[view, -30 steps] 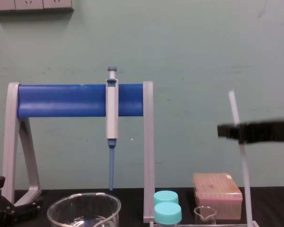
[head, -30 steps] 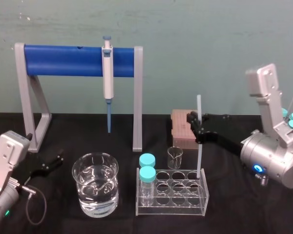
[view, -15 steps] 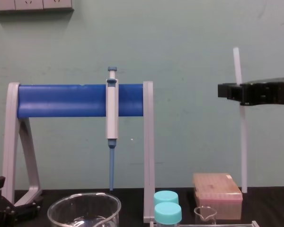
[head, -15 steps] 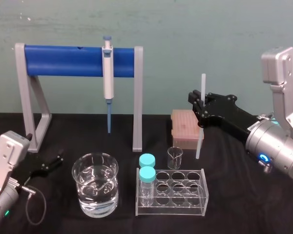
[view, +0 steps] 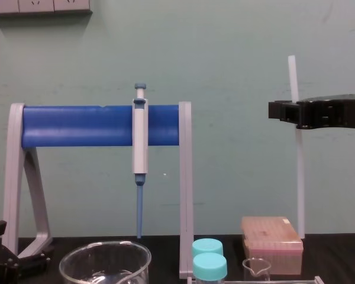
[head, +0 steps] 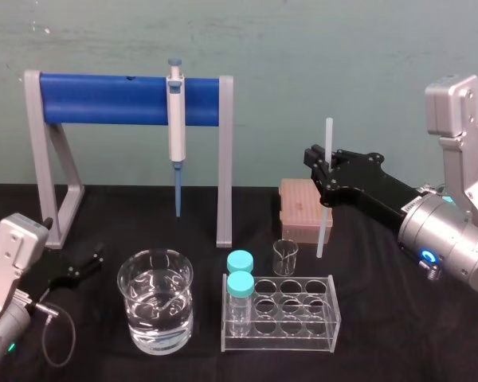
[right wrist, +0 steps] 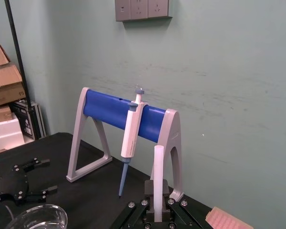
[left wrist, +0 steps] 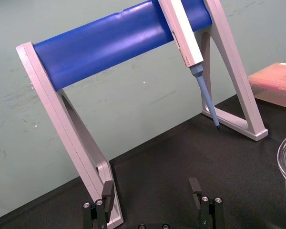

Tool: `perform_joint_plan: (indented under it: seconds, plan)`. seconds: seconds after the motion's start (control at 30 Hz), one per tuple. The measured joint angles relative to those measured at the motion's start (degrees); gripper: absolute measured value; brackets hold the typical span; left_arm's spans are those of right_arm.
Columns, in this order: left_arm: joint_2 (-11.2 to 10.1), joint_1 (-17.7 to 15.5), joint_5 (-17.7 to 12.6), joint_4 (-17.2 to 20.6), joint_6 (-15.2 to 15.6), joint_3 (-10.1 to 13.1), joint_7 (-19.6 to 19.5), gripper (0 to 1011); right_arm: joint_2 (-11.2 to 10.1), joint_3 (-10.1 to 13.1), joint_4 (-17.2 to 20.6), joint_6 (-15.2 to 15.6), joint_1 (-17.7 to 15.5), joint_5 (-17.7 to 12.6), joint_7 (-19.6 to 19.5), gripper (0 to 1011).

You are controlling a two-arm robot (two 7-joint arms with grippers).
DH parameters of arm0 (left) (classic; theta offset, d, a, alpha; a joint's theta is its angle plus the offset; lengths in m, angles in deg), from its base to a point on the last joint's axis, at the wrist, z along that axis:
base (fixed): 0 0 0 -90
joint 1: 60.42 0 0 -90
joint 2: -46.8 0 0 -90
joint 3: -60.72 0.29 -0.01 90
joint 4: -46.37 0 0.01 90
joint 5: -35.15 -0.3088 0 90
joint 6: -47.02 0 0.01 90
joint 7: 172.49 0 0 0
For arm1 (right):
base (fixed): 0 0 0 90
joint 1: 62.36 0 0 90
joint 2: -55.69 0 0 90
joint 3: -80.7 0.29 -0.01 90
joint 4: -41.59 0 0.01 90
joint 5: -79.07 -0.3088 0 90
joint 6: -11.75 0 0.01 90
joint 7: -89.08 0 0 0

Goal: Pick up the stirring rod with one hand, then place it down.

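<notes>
The stirring rod [head: 323,231] is a thin translucent white stick hanging nearly upright in the air. Its lower end floats above the table, behind the clear tube rack [head: 280,334]. My right gripper [head: 325,177] reaches in from the right and is shut on the rod's upper part. In the chest view the rod [view: 299,177] hangs from the same black gripper [view: 294,112], its tip beside the pink box's right end. In the right wrist view the rod [right wrist: 158,167] stands up between the fingers. My left gripper [head: 80,267] rests open on the table at the far left, also seen at the left gripper [left wrist: 151,191].
A grey-and-blue pipette [head: 175,111] hangs on the blue-bar stand [head: 103,99]. A water-filled glass beaker [head: 155,301] stands front left. Two teal-capped tubes [head: 240,274] sit in the rack, a small beaker [head: 285,256] behind it, and a pink tip box [head: 301,211] behind that.
One second ago the rod's lower end stood in the tube rack. My right gripper has lifted it straight up and clear, then shifted slightly; the left arm has not moved.
</notes>
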Motion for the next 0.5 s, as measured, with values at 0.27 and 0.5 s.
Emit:
perform_joint_plan:
  seconds: [0.27,0.5]
  plan:
    - [0.0,0.0,0.0,0.0,0.0,0.0,0.0,1005,0.0,0.03,0.0,0.12,-0.01,0.0,-0.02,64]
    - [0.0,0.0,0.0,0.0,0.0,0.0,0.0,1005,0.0,0.03,0.0,0.18,-0.01,0.0,-0.03,64]
